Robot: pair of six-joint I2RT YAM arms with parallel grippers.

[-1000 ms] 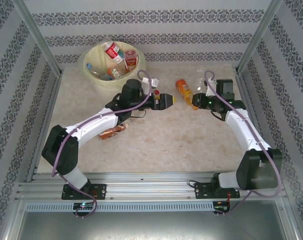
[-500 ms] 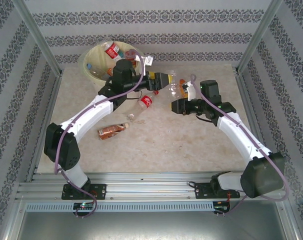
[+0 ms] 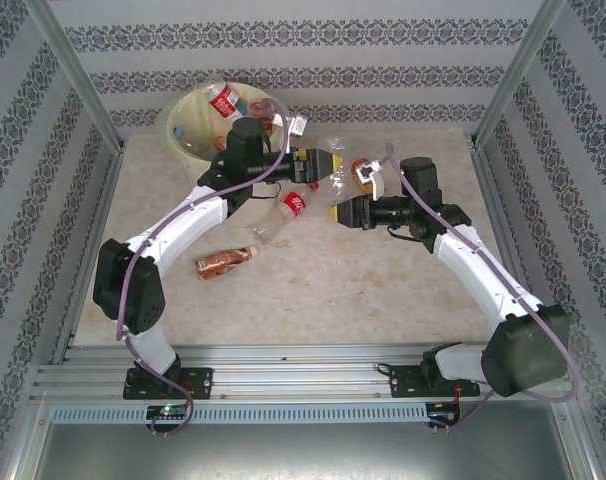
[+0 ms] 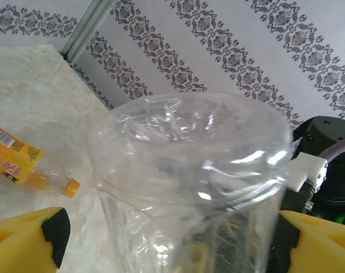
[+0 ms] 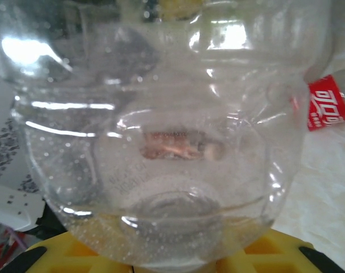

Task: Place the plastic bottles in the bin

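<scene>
From the top external view, the round cream-white bin [image 3: 169, 135] with its pale yellow liner stands in the far left corner of the tabletop [image 3: 363, 290] and already holds several plastic bottles [image 3: 223, 100]. Three others lie outside it: a red-labelled bottle [image 3: 293, 203] near the middle, a brown-labelled bottle [image 3: 223, 262] nearer the arms, and an orange bottle [image 3: 361, 168] partly hidden behind the grippers. A clear plastic bottle [image 3: 337, 178] hangs in the air between the left gripper [image 3: 326, 160] and the right gripper [image 3: 338, 212], just right of the bin. By this count the task looks better than half done, with four bottles to go.

In the left wrist view, the clear plastic bottle [image 4: 189, 170] stands between the yellow fingers [image 4: 24, 236], which are spread. The near finger is clear of the bottle's wall, so no grip is made.

In the right wrist view, the clear plastic bottle [image 5: 167, 131] sits against the yellow fingers [image 5: 263, 253], which are pressed close and appear to pinch its lower end. This looks like a handover to the arm nearer the bin.
</scene>
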